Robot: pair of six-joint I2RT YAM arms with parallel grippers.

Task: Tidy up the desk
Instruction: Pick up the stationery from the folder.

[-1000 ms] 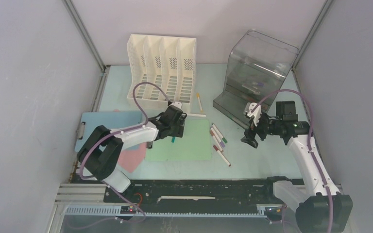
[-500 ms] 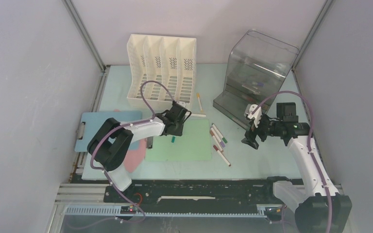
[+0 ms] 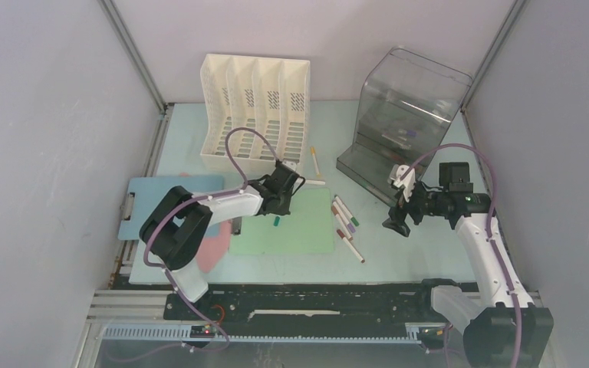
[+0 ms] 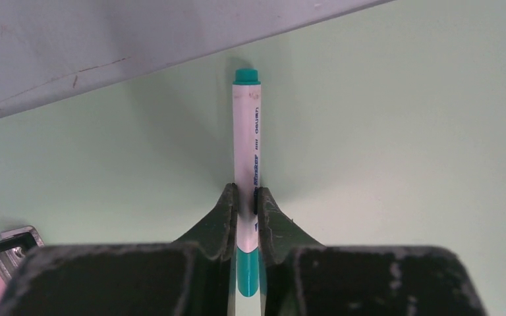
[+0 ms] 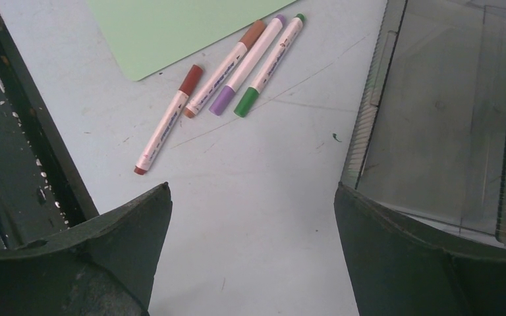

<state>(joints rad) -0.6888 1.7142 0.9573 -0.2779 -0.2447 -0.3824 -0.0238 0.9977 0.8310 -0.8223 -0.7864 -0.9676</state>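
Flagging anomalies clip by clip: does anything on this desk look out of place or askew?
Yes. Several markers lie loose and fanned out on the desk between the green sheet and the clear bin; two pens lie near the white file rack. The left hand grips a teal marker. Nothing looks spilled or broken.

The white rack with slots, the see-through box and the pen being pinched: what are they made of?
The white rack looks like stiff matte plastic: thin moulded walls with slots. The see-through box seems glossy, smoky clear plastic: things show through it and it reflects light. The pen in the left pincer looks plastic too: smooth white barrel, printed letters, teal cap.
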